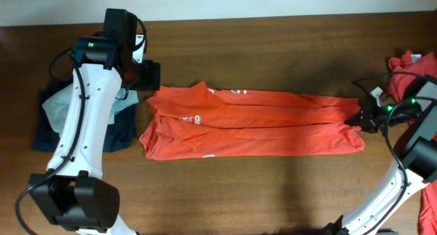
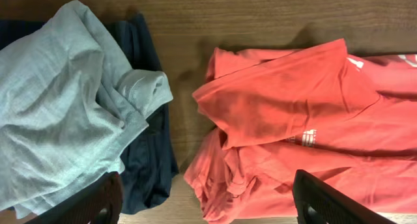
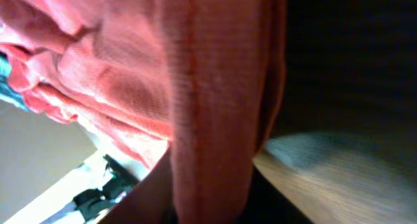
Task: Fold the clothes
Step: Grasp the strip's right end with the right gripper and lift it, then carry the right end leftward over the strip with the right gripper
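LENGTHWISE AND WAITING: A red-orange shirt (image 1: 273,119) lies flat near the middle of the table (image 1: 273,194). It is already narrowed into a long band whose axis runs from one arm to the other, with sleeves and collar toward the left arm and hem toward the right. The right gripper (image 1: 362,119) sits at the hem end. Its wrist view is filled with orange cloth running down between the dark fingers, so the jaws look closed on the shirt's edge. The left gripper (image 1: 145,74) hangs just beyond the collar end, at the far corner, with its jaws wide apart and holding nothing. Its own camera shows both fingertips (image 2: 98,201) spread above the bunched sleeve. A gray cloth (image 2: 65,100) on a dark cloth (image 2: 146,165) lies beside the left arm, with a strip of bare wood between them and the shirt. More red clothes (image 1: 410,64) are heaped at the right edge. The coming fold looks to be end over end along that long axis. The right arm, hem in hand, is placed to carry it toward the collar, while the left arm is nearer the collar end to pin it.
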Controlling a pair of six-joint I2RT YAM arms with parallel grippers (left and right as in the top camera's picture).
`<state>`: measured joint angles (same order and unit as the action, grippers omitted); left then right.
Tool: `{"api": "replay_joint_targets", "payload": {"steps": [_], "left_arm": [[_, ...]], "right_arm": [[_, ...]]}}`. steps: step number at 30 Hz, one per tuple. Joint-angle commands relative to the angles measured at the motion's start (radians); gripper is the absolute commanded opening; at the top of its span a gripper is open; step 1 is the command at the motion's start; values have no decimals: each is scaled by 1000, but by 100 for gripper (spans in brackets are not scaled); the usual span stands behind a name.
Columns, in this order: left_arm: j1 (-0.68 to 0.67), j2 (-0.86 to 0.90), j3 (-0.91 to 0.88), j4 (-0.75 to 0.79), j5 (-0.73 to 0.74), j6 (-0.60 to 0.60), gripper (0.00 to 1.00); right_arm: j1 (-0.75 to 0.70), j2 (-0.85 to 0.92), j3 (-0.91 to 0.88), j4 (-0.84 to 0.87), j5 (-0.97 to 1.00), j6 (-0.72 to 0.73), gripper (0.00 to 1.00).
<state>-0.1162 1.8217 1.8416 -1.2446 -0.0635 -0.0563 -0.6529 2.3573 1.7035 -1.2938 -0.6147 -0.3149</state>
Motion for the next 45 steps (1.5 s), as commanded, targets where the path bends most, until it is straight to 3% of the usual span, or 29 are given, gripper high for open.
{"api": "replay_joint_targets", "payload": {"steps": [1, 7, 15, 19, 25, 31, 38, 45], "left_arm": [[5, -10, -5, -2, 3, 4, 83], [5, -10, -5, -1, 3, 4, 83], [32, -10, 12, 1, -11, 33, 84], [74, -12, 84, -26, -5, 34, 84], [124, -12, 233, -74, -5, 34, 83], [152, -13, 372, -123, -5, 34, 84], [154, -28, 481, -174, -5, 34, 84], [154, -76, 490, -183, -5, 34, 84]], "right_arm": [[-24, 32, -20, 14, 137, 14, 7], [-29, -11, -18, 0, 138, 25, 4], [-28, -168, 117, -38, 385, 252, 4], [-22, -288, 223, -100, 539, 358, 4], [35, -458, 306, -152, 540, 408, 5], [241, -569, 307, -192, 549, 444, 4], [580, -557, 274, -217, 657, 541, 4], [900, -476, 137, -91, 682, 682, 4]]}}
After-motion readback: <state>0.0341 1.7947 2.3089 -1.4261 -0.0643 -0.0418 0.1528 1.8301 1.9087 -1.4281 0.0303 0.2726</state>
